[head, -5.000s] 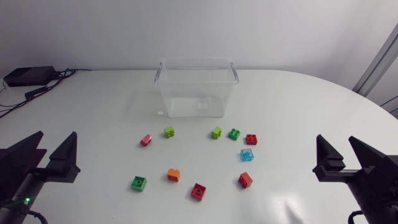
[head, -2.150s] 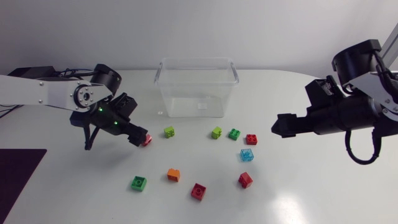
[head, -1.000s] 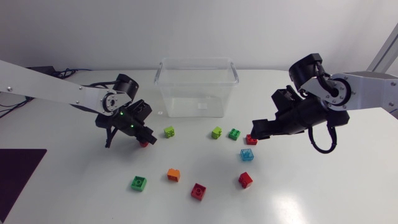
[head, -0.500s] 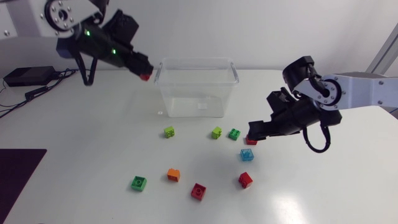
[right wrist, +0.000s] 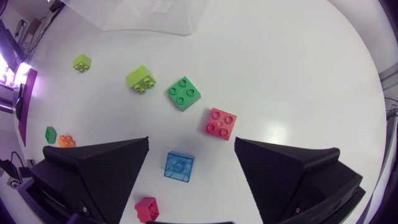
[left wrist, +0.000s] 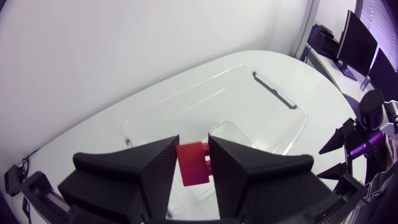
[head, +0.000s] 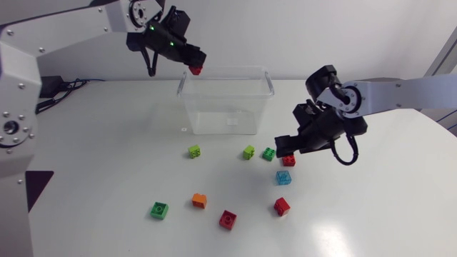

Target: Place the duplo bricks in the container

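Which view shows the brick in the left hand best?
Left wrist view: the red brick sits large, clamped in the left hand, container below. Head view shows only a small red spot at the hand's tip. Right wrist view misses it.

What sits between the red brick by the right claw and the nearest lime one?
A dark green brick lies between the red brick and lime brick, in the right wrist view.
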